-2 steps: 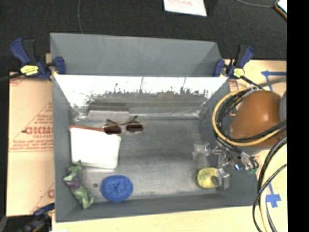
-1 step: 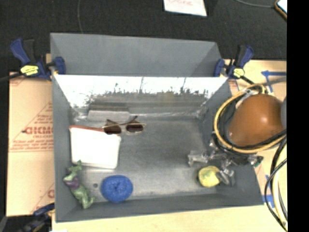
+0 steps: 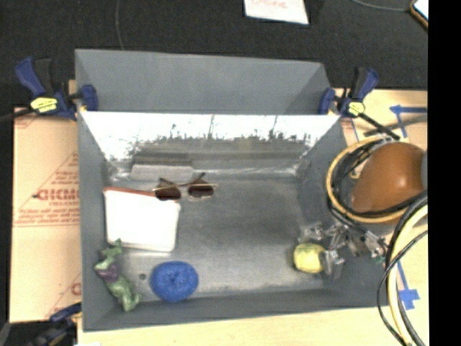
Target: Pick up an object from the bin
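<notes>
My gripper (image 3: 325, 249) reaches in at the bin's right side, low near the front right corner. A small yellow-green rounded thing (image 3: 307, 259) lies right against its fingers, on their left. Whether it sits between the fingers I cannot make out. Further off, a pair of brown sunglasses (image 3: 186, 189) lies at the back left of the floor.
A white flat box with a red edge (image 3: 142, 218) lies at the left. A green and purple toy figure (image 3: 115, 275) and a blue fuzzy ball (image 3: 173, 280) lie along the front left. The arm's orange dome and cables hang over the right rim.
</notes>
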